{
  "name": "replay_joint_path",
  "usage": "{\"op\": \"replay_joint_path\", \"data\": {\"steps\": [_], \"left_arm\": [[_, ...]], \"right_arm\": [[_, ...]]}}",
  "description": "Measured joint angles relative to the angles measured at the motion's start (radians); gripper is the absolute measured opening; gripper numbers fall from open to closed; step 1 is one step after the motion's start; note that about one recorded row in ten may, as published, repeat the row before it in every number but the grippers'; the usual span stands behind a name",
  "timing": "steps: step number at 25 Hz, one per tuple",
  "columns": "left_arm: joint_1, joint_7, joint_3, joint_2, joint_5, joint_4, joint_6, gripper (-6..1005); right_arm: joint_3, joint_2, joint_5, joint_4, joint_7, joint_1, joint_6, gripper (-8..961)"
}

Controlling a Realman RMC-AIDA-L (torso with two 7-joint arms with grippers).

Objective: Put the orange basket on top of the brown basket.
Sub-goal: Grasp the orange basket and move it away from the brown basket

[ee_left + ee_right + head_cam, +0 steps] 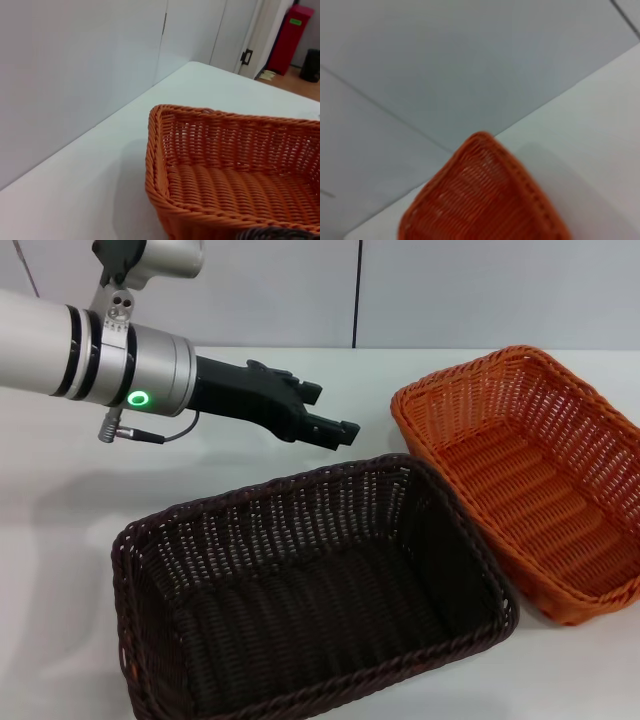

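Observation:
The orange basket (540,490) stands on the white table at the right, its opening up and nothing in it. Just left of it and nearer to me stands the brown basket (300,630), also upright with nothing in it; their near corners almost touch. My left gripper (338,412) hangs open above the table behind the brown basket, pointing at the orange basket's left end, a short way off. The left wrist view shows the orange basket (225,190) close up with a sliver of the brown basket's rim (270,234). In the right wrist view a corner of the orange basket (480,200) appears. The right gripper is out of view.
The white table (60,540) runs back to a pale panelled wall (450,290). Bare tabletop lies left of the brown basket and behind both baskets. Past the table's far end, a door and a red object (295,35) show in the left wrist view.

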Motion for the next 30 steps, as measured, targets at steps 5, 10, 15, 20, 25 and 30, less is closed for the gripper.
{"op": "replay_joint_path", "data": {"steps": [5,10,15,20,25,30], "left_arm": [[-0.006,-0.001,-0.001,0.002,0.022,0.001,0.002,844],[-0.023,-0.011,-0.001,0.005,0.027,0.001,0.003,844],[-0.04,-0.028,0.0,0.007,0.052,0.001,-0.002,844],[-0.048,-0.03,0.0,0.001,0.081,0.007,-0.003,844],[-0.048,-0.03,0.0,-0.003,0.089,0.012,-0.001,844],[-0.042,-0.024,0.0,-0.003,0.089,0.021,0.003,844]], "right_arm": [[0.039,0.007,0.008,-0.014,0.002,-0.048,-0.075,730],[0.046,0.036,0.051,-0.02,0.004,-0.097,-0.15,729],[0.038,0.07,0.058,-0.015,0.005,-0.09,-0.173,730],[0.029,0.093,0.03,0.01,0.007,-0.084,-0.156,730],[0.029,0.08,0.004,0.037,0.024,-0.083,-0.131,730],[0.031,0.079,0.003,0.059,0.031,-0.069,-0.101,730]]}}
